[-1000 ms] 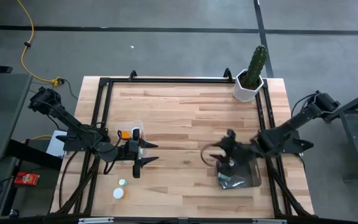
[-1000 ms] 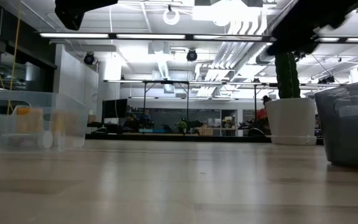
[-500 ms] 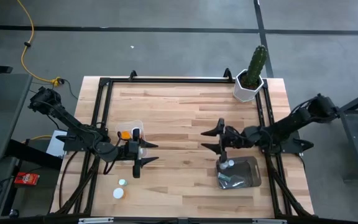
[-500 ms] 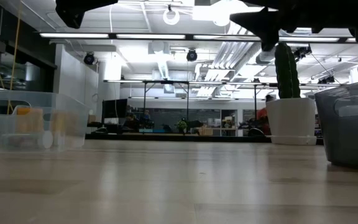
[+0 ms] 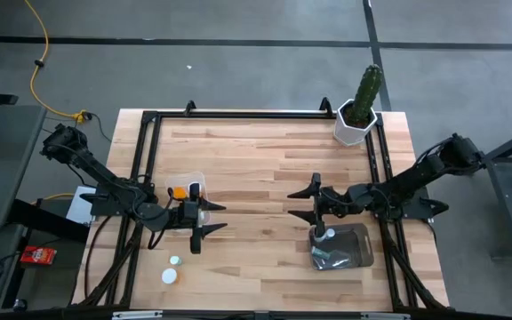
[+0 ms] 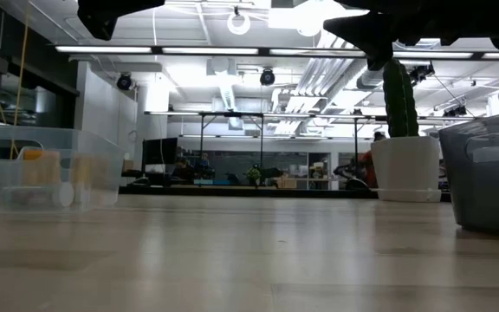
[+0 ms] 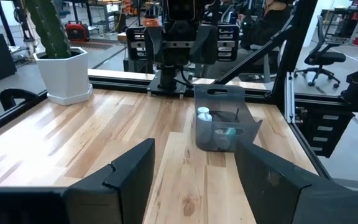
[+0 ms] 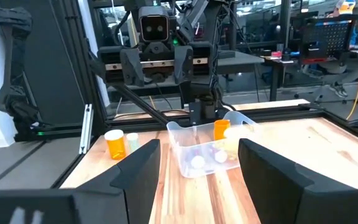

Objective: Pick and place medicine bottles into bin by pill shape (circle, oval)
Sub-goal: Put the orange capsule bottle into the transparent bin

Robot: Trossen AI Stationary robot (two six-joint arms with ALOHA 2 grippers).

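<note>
My left gripper (image 5: 219, 218) hovers open beside the clear bin (image 5: 188, 189), which holds an orange medicine bottle (image 8: 221, 129) and pale ones (image 8: 197, 162). Two more bottles, one orange (image 8: 115, 144) and one pale (image 8: 132, 142), stand on their bases on the table near its front left (image 5: 172, 268). My right gripper (image 5: 293, 203) is open and level, just far-left of the dark bin (image 5: 343, 249). That bin holds a white-capped bottle (image 7: 205, 115) and others (image 7: 229, 132). Nothing is between either gripper's fingers.
A white pot with a green cactus (image 5: 358, 111) stands at the table's far right corner. A black frame (image 5: 238, 114) runs around the table's edges. Bare wood lies between the two bins (image 5: 256, 231).
My right gripper has tipped up from pointing down over the dark bin to level. It now points toward the table's left and has shifted slightly left and toward the far edge. Its fingers stay apart.
</note>
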